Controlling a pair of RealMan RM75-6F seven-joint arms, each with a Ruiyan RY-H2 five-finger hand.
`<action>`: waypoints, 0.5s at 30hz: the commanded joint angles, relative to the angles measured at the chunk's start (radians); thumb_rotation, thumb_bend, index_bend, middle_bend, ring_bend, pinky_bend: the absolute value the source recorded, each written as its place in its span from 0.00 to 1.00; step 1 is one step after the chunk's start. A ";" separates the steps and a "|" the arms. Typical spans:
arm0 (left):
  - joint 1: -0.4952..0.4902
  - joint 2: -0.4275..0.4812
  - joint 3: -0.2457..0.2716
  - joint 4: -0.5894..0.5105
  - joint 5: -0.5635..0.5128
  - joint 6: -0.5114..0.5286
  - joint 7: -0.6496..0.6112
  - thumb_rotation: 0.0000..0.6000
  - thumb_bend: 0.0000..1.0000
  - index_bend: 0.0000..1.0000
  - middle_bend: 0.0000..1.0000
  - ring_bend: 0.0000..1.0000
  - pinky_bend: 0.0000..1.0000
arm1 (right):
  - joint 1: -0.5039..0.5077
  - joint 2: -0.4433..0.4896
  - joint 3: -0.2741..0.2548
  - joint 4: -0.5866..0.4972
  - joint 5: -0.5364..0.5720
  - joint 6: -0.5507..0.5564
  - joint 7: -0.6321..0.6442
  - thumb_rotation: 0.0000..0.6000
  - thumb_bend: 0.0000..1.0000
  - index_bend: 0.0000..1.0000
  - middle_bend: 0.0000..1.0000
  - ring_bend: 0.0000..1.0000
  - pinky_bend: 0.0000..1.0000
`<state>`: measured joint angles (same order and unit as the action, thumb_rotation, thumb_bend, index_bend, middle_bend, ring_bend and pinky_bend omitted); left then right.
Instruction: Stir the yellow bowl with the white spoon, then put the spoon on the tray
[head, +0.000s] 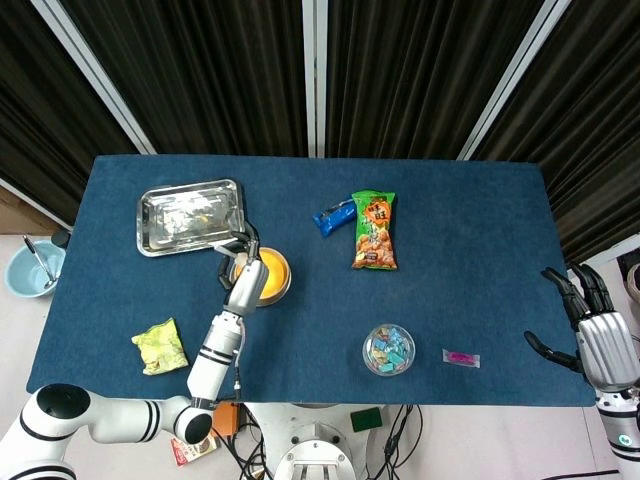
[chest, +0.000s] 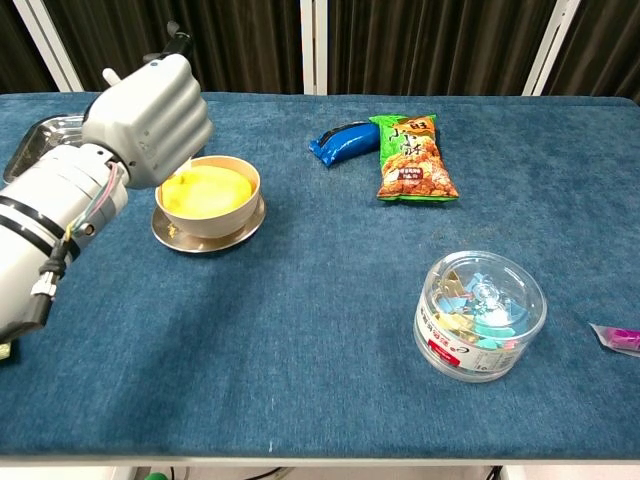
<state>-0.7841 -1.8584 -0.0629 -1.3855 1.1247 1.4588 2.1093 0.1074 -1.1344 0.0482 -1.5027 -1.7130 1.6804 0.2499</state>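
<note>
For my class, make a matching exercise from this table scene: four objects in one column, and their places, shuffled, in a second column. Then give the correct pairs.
Things:
1. yellow bowl
2. metal tray
3. green snack bag
4. clear round container

Places:
A. far left part of the table
B. near edge, right of centre
C. on a saucer, under the left hand
D. beside the blue packet

Pairs: 1-C, 2-A, 3-D, 4-B

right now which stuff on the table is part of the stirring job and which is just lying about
Job:
yellow bowl
white spoon, mostly hidden by the left hand
tray

Lying about:
green snack bag
blue packet
clear tub
pink wrapper
yellow-green packet
</note>
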 joint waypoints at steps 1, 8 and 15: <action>-0.003 -0.001 -0.002 0.002 0.011 -0.002 -0.027 1.00 0.45 0.66 0.53 0.35 0.20 | 0.000 0.000 0.000 0.000 0.000 0.000 -0.001 1.00 0.18 0.03 0.17 0.00 0.06; -0.002 0.010 -0.006 0.001 0.016 -0.013 -0.066 1.00 0.45 0.66 0.55 0.36 0.20 | 0.000 0.000 0.000 0.001 0.002 -0.002 0.002 1.00 0.18 0.03 0.17 0.00 0.06; 0.015 0.057 -0.037 -0.044 0.029 -0.023 -0.245 1.00 0.45 0.66 0.54 0.35 0.19 | 0.001 0.002 0.001 0.000 0.002 -0.005 0.001 1.00 0.18 0.03 0.17 0.00 0.06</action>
<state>-0.7777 -1.8258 -0.0825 -1.4056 1.1448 1.4408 1.9433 0.1088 -1.1328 0.0489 -1.5024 -1.7109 1.6749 0.2514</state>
